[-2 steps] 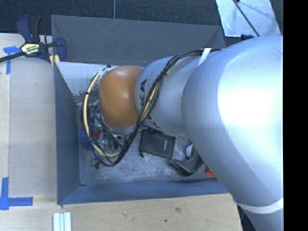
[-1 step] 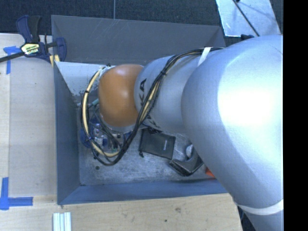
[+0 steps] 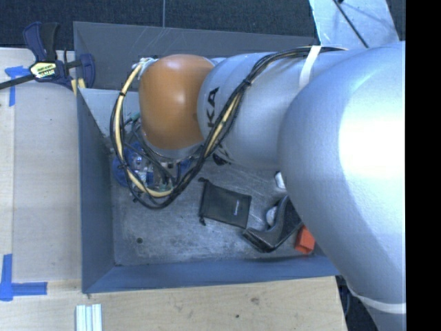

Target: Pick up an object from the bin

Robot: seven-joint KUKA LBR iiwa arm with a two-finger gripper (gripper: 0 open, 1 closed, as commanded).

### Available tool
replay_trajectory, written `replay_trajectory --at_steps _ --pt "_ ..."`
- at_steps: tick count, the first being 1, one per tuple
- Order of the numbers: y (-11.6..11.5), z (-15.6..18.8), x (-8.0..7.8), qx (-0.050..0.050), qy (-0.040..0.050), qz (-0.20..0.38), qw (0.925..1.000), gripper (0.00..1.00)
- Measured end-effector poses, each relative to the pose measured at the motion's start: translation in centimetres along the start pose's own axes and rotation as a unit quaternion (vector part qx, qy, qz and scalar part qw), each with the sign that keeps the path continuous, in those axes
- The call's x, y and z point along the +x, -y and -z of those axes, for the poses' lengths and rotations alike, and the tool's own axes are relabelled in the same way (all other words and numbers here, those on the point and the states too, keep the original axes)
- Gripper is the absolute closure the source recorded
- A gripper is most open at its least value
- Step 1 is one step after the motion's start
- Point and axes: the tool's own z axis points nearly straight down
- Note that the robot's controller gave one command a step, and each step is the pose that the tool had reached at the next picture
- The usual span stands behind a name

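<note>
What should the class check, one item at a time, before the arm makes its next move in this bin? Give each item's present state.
1. The gripper is down inside the bin, at its left side: ok.
2. Whether anything is held: cannot tell, because the orange cover hides the view from above.
3. A blue thing lies by the left wall beside the gripper; whether they touch: cannot tell.
4. The flat black rectangle lies on the floor to the right, apart from the gripper: ok.
5. The cables loop out toward the left wall; whether they clear it: cannot tell.
</note>
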Motion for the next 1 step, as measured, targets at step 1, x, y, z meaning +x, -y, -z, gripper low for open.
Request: replay_trajectory --at_steps 1 --pt "-0.35 9.5 -1.1 -0.001 0.0009 -0.019 0.9998 1.0"
